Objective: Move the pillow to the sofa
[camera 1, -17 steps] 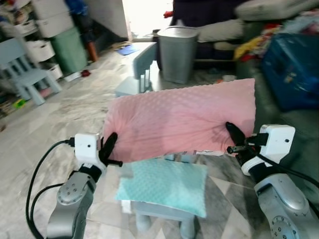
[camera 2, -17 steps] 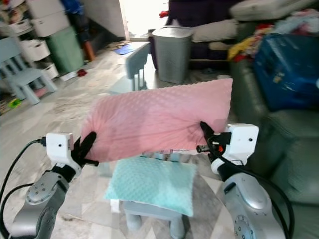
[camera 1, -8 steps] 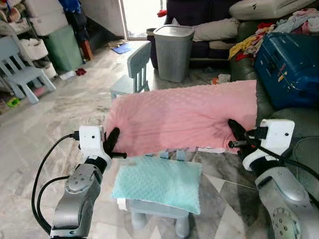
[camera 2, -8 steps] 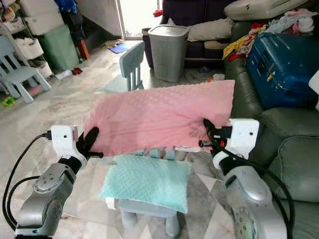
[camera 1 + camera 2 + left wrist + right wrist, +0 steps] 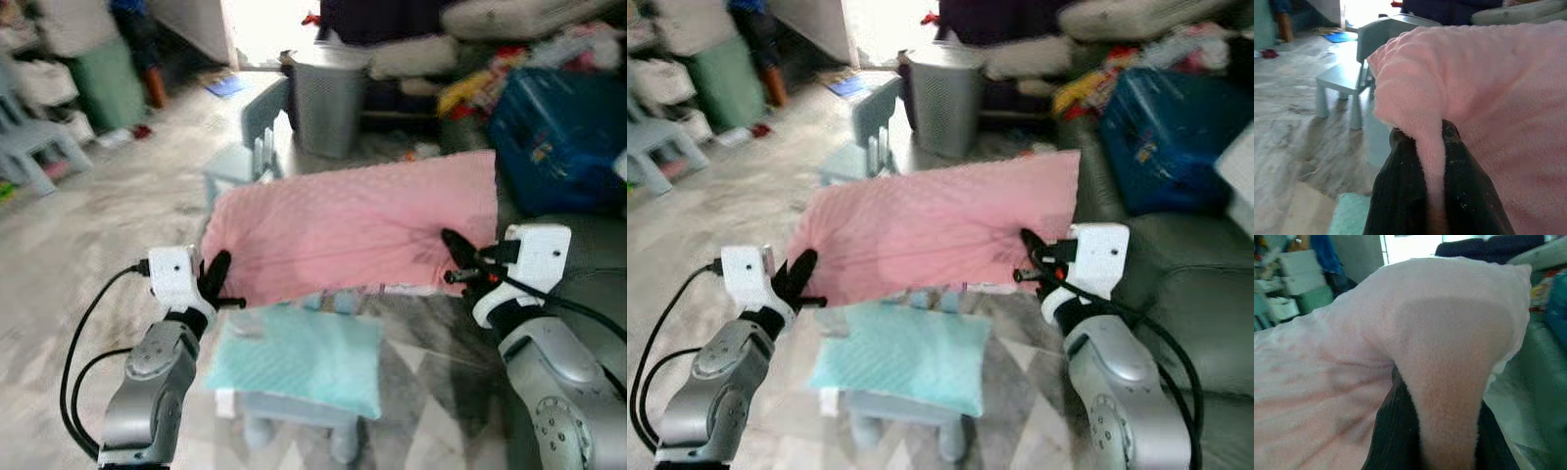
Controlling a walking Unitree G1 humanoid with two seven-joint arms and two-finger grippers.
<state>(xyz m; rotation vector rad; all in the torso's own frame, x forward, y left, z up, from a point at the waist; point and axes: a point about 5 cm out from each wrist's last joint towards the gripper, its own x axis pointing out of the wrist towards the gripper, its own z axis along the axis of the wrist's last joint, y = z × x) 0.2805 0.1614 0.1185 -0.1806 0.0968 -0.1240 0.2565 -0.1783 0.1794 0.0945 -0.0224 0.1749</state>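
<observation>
A pink dotted pillow (image 5: pixel 353 230) hangs in the air in front of me, stretched between both arms. My left gripper (image 5: pixel 216 284) is shut on its lower left corner; the left wrist view has pink fabric (image 5: pixel 1430 166) pinched between the black fingers (image 5: pixel 1400 196). My right gripper (image 5: pixel 456 259) is shut on the pillow's lower right edge, and fabric (image 5: pixel 1449 396) bulges over the fingers (image 5: pixel 1396 431) in the right wrist view. The dark green sofa (image 5: pixel 1205 313) stands at my right, its near cushion beside the right arm.
A teal pillow (image 5: pixel 299 357) lies on a small blue stool (image 5: pixel 294 411) just below the pink one. A blue suitcase (image 5: pixel 558 127) and clothes sit on the sofa's far end. A grey bin (image 5: pixel 328 98) and a small blue chair (image 5: pixel 245 147) stand ahead. Shelves and another chair line the left.
The whole picture has shifted and blurred, so the camera is moving. The pillow stays held between both grippers, with the sofa a little nearer on the right.
</observation>
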